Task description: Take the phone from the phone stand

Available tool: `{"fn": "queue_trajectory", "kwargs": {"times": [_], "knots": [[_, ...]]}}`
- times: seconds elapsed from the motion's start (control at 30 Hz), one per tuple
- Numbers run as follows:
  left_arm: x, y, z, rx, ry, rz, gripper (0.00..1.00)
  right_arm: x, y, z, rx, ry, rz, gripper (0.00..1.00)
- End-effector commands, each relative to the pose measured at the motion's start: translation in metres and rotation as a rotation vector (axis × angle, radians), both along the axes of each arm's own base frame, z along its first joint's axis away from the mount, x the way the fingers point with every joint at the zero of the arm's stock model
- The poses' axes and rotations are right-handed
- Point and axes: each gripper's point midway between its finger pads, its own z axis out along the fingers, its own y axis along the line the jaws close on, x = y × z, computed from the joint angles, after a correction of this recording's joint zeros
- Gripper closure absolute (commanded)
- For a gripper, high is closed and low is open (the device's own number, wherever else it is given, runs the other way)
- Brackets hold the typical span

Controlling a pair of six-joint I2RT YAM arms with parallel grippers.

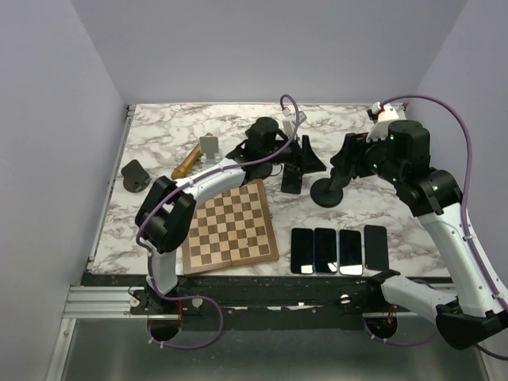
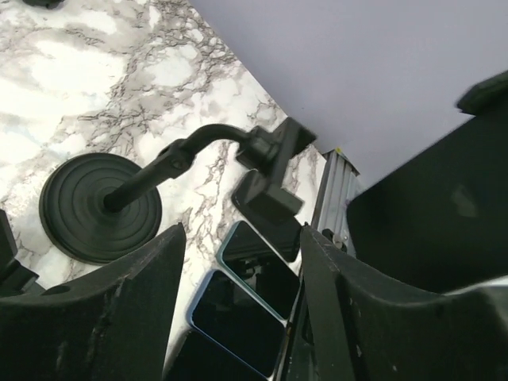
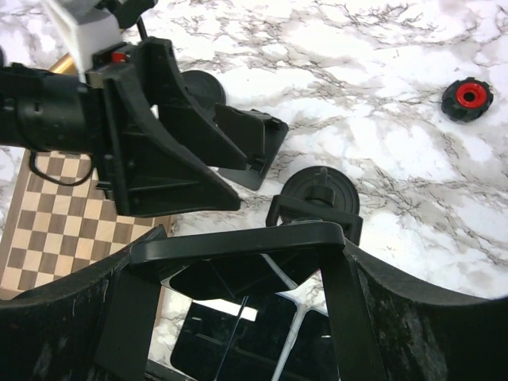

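Left gripper point(image 2: 242, 234) spread, empty (matte black fingers). Right gripper point(image 3: 250, 242) pinches the flat cradle of the phone stand point(image 3: 321, 190). Dark slab phone point(image 1: 292, 181) rests on the marble-veined table point(image 1: 159, 135).

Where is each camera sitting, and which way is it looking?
Top external: high above and behind the arms, looking down on the marble table; shows the left arm and right arm.
Left wrist: on the left arm, low over the table, facing the phone stand; shows its own fingers.
Right wrist: on the right arm, looking down at the left end effector and chessboard; shows its own fingers.
Shared: the row of phones shows in all three.
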Motion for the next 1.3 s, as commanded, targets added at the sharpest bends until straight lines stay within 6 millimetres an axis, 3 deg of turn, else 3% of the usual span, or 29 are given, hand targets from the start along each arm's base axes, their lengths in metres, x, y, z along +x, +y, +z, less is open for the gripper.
{"fn": "queue_trajectory", "kwargs": {"times": [0.0, 0.23, 0.47, 0.57, 0.67, 0.9, 1.1, 1.27], "knots": [[-0.011, 0.012, 0.038, -0.013, -0.030, 0.018, 0.32, -0.002, -0.013, 0.014, -0.016, -0.043, -0.058, 0.99], [-0.022, 0.050, 0.068, 0.083, -0.114, 0.095, 0.30, 0.000, -0.035, 0.017, -0.076, -0.056, -0.162, 0.99], [-0.051, 0.116, 0.105, 0.197, -0.267, 0.184, 0.29, 0.011, -0.089, 0.007, -0.270, -0.036, -0.431, 0.99], [-0.065, 0.144, 0.113, 0.236, -0.332, 0.220, 0.28, 0.013, -0.122, 0.005, -0.402, -0.016, -0.602, 0.99], [-0.076, 0.171, 0.125, 0.265, -0.413, 0.268, 0.26, 0.012, -0.142, 0.004, -0.494, -0.009, -0.714, 0.99], [-0.082, 0.221, 0.128, 0.332, -0.566, 0.427, 0.21, 0.007, -0.173, -0.009, -0.685, -0.005, -0.881, 0.99], [-0.084, 0.244, 0.113, 0.320, -0.584, 0.551, 0.20, 0.014, -0.198, -0.021, -0.749, 0.042, -0.968, 0.99], [-0.093, 0.253, 0.126, 0.277, -0.607, 0.586, 0.20, 0.025, -0.220, -0.040, -0.753, 0.133, -1.010, 0.99]]}}
